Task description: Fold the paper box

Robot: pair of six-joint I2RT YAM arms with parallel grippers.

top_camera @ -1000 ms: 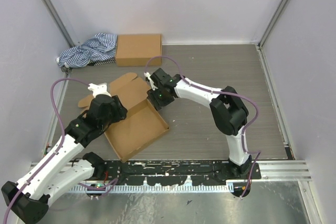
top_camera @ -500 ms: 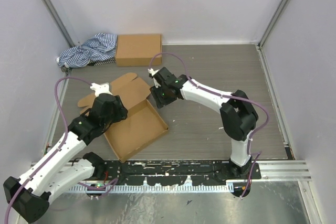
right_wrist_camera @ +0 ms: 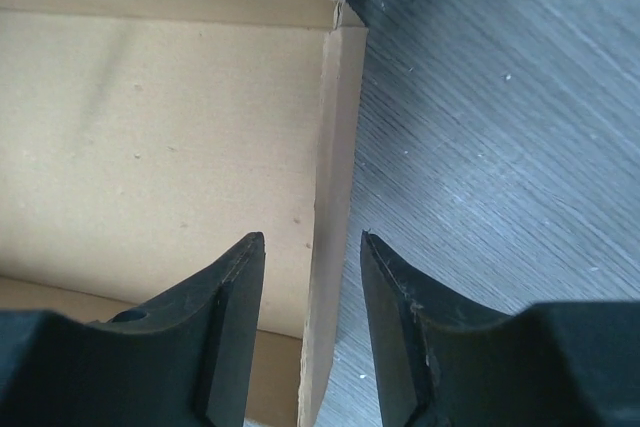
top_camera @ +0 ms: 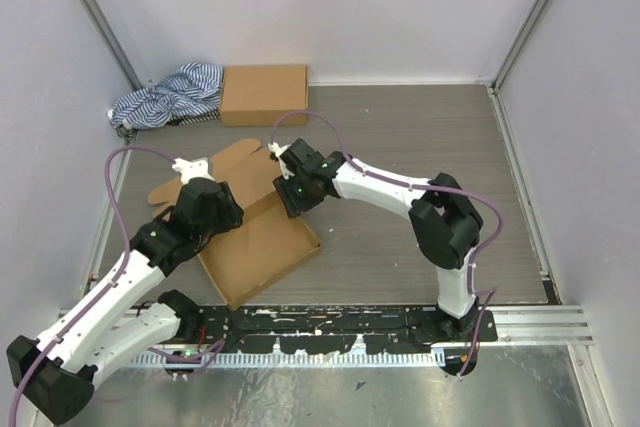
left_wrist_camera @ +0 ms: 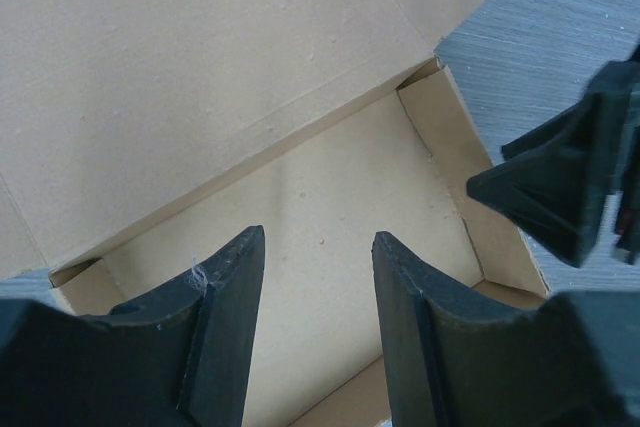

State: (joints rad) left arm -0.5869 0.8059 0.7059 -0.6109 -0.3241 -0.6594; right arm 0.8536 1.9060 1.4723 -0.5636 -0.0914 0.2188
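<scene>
The paper box [top_camera: 265, 244] lies open as a shallow brown tray on the table, its lid flap [top_camera: 232, 164] spread out toward the back left. My left gripper [top_camera: 207, 211] hovers open over the tray's left part. In the left wrist view the left gripper [left_wrist_camera: 315, 242] has only the box floor [left_wrist_camera: 320, 187] between its fingers. My right gripper [top_camera: 290, 190] is at the tray's far right corner. In the right wrist view the right gripper [right_wrist_camera: 312, 239] stands open astride the upright side wall [right_wrist_camera: 335, 147], with small gaps on both sides.
A compact closed cardboard box [top_camera: 264, 93] sits at the back, with a blue-and-white striped cloth [top_camera: 170, 97] to its left. Enclosure walls stand on three sides. A metal rail [top_camera: 520, 319] runs along the near edge.
My right gripper has shifted a little to the left onto the box's side wall, and its jaws have narrowed slightly. The left arm has hardly moved.
</scene>
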